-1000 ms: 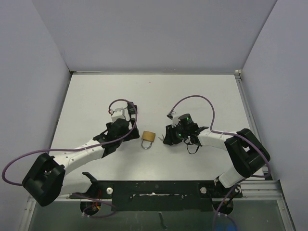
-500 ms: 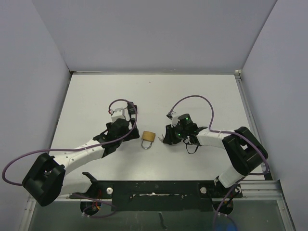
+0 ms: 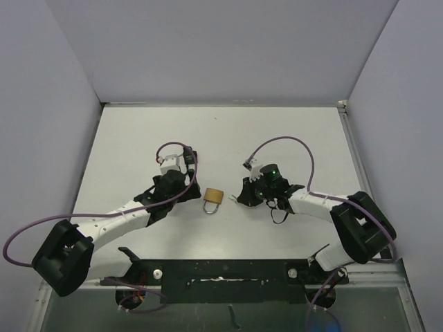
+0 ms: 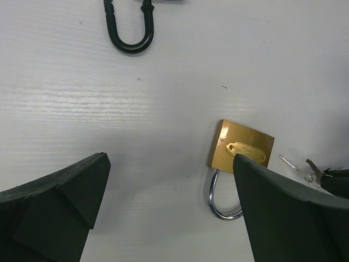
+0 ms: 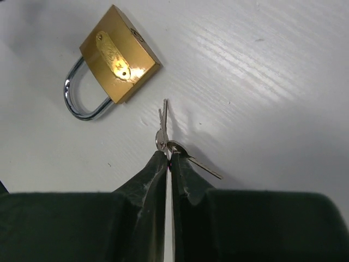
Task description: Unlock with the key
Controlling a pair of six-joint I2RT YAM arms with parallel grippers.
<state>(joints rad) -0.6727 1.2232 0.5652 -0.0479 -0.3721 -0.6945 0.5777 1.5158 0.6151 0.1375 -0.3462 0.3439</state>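
Observation:
A brass padlock (image 3: 214,197) with a silver shackle lies flat mid-table between the two arms; the shackle looks seated in the body. In the right wrist view the padlock (image 5: 120,54) lies up and left of my right gripper (image 5: 169,155), which is shut on the head of a small silver key (image 5: 163,123); the blade points toward the lock, and a second key on the same ring trails to the right. My left gripper (image 4: 169,164) stands open just left of the padlock (image 4: 242,146), the right finger covering part of the shackle. The keys (image 4: 297,168) show beyond it.
Grey-purple walls (image 3: 62,104) close the white table on three sides. A black U-shaped loop (image 4: 130,38) lies at the top of the left wrist view. A black cable loop (image 3: 278,215) sits by the right wrist. The arm mounting rail (image 3: 221,271) runs along the near edge.
My right gripper has closed on the key, and the right arm's elbow has swung slightly to the right. The left arm and the padlock have not moved.

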